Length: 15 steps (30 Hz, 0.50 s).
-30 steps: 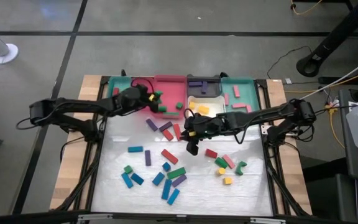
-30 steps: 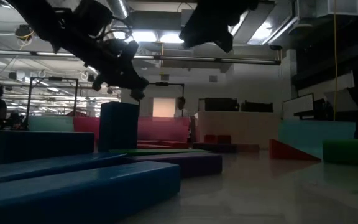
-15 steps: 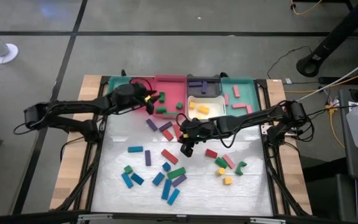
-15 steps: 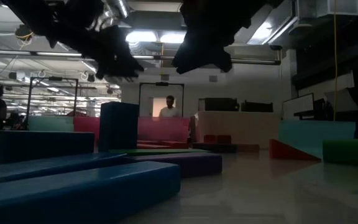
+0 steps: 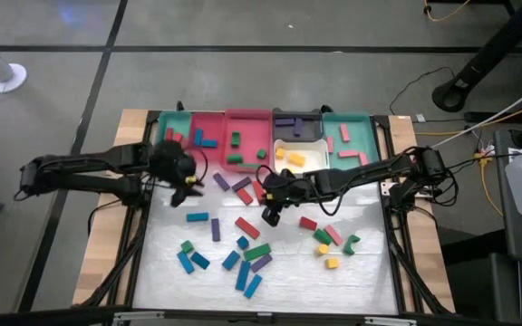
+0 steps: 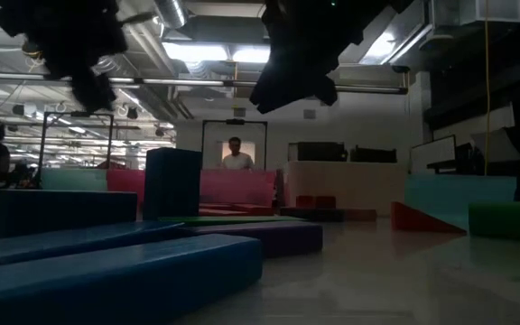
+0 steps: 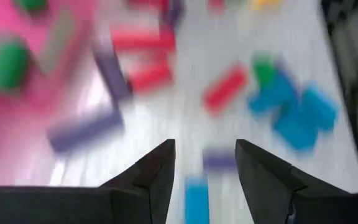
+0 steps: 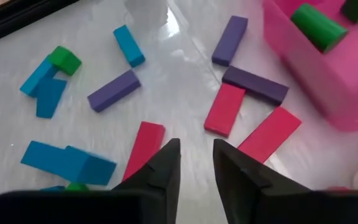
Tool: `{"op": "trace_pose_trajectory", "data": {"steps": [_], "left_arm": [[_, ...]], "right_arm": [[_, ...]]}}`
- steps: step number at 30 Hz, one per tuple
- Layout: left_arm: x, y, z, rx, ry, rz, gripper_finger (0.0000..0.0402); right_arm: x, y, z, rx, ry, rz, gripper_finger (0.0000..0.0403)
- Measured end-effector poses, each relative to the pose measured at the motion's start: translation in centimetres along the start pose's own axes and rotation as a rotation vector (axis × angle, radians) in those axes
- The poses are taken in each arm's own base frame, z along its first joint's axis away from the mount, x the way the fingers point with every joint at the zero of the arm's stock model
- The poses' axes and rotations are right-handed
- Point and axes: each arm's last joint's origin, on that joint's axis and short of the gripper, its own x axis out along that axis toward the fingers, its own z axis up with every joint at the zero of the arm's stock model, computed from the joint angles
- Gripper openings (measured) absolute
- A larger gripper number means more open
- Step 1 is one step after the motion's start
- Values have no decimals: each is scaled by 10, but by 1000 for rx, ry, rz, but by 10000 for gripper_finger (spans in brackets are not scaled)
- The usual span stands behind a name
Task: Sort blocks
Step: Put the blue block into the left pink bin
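seen from above, some blocks (image 5: 243, 254) already lay in the trays (image 5: 247, 122); about twenty remained on the white mat in front of the trays. left gripper (image 5: 188, 187) hovered released, empty; right gripper (image 5: 269, 215) empty, fingers slightly parted.

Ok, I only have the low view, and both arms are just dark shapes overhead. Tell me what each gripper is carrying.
Observer: The left gripper carries nothing. Its fingers are open, with only the white mat and blocks lying on it showing between them.
Operator: Now the right one.
Observer: The right gripper is empty too. Its fingers are a narrow gap apart, above a red block lying on the mat.
Operator: Give me the pink tray's contents.
Observer: The pink tray holds several green blocks and two blue blocks.
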Motion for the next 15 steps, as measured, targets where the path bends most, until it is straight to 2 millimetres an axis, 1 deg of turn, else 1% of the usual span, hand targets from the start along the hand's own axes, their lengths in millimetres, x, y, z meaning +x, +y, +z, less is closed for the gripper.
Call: {"op": "trace_pose_trajectory", "data": {"steps": [4,10,15], "left_arm": [[6,-10,-10,-2,88,-48,155],[16,-22,-13,55,145,-70,155],[34,-28,-17,78,249,-63,155]], "right_arm": [[1,-7,4,17,-9,-12,128],[3,-19,11,43,-18,-36,186],[4,-26,14,56,-20,-43,210]]}}
